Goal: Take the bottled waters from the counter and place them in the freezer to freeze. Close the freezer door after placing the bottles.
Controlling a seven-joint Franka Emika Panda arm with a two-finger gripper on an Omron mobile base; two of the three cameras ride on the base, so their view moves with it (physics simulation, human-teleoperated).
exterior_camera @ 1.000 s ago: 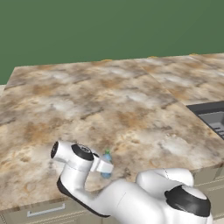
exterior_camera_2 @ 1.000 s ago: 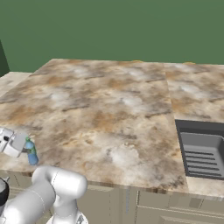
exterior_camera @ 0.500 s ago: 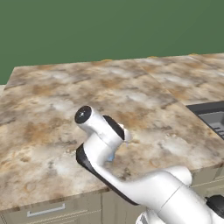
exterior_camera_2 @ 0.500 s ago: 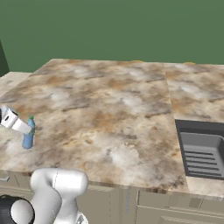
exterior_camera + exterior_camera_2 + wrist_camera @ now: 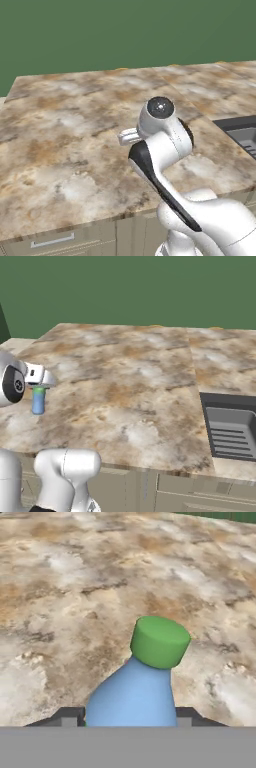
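While hand (image 5: 40, 385) grips 1 green-capped blue bottle (image 5: 137, 694) above table (image 5: 140, 386): carry upright, grip firm, swing slowly toward freezer.

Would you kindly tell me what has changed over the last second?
The gripper has lifted the blue-tinted plastic bottle with the green cap up off the marbled brown-and-beige stone counter, as the white arm swung upward. The jaws stay closed on the bottle. The counter and the grey sink are as before.
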